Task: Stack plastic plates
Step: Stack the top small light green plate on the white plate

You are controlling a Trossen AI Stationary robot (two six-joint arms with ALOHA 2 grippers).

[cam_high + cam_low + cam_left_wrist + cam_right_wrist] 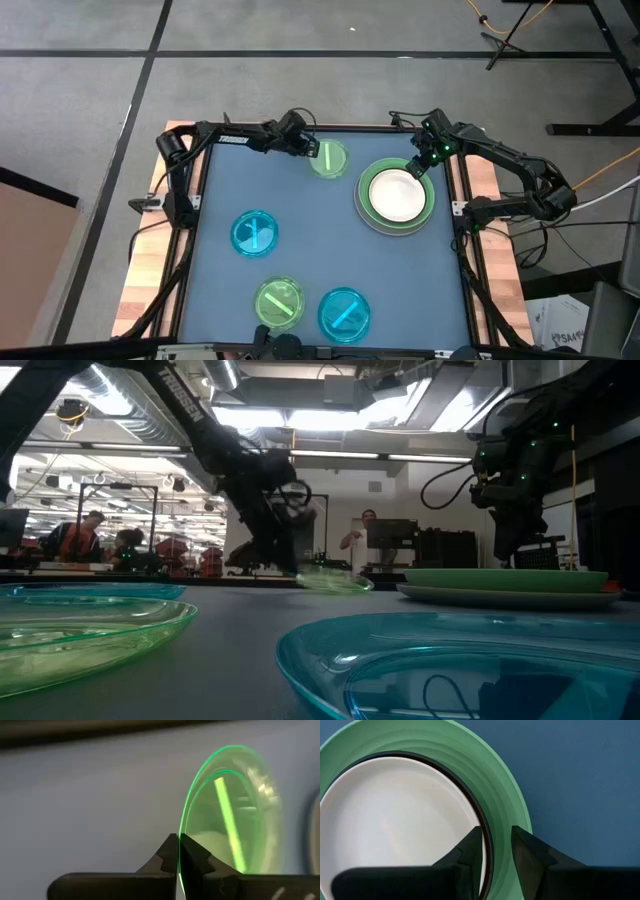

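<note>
A small translucent green plate (332, 159) lies at the table's far middle, with my left gripper (314, 150) shut on its left rim. To its right stands a stack: a large grey plate (364, 215) at the bottom, a light green plate (505, 795) on it, a black plate's rim (479, 815), and a white plate (397, 193) on top. My right gripper (497, 855) hovers open over the stack's far right rim, one finger above the white plate and one above the green. My left gripper pinches the green plate's thin rim (180, 827) between its two fingertips. The fingers (167, 852) come slanting down from the table's left side. In the low view the plate (335, 582) sits tilted, its held side a little higher than its right side.
Nearer the front lie a translucent blue plate (255, 232) at the left, another green one (280, 300) and another blue one (344, 314) at the near edge. Bare blue mat (330, 240) lies between them and the stack. People stand in the room beyond the table.
</note>
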